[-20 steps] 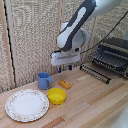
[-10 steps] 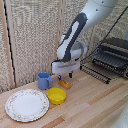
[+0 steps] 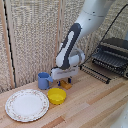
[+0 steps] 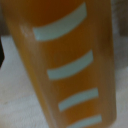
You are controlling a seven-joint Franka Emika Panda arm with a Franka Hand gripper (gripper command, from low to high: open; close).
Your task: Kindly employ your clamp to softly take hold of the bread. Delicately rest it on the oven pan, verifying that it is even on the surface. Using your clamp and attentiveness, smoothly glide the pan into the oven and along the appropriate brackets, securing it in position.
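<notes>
Centre of the exterior frame: tool (image 3: pixel 66 80) is down over the bread (image 3: pixel 66 85) on the table (image 3: pixel 90 102), beside the yellow bowl (image 3: pixel 57 95). Its fingers are open. I'd squeeze gently, centred on the bread, then lift straight up.

Ext cam off-arm, wide over table (image 3: pixel 95 102), wrist cam v. close on bread (image 4: pixel 65 65), both share bread

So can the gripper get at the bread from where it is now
Probably yes. The gripper hangs right over the bread, which fills the wrist view, with nothing between; the yellow bowl sits beside it.
</notes>
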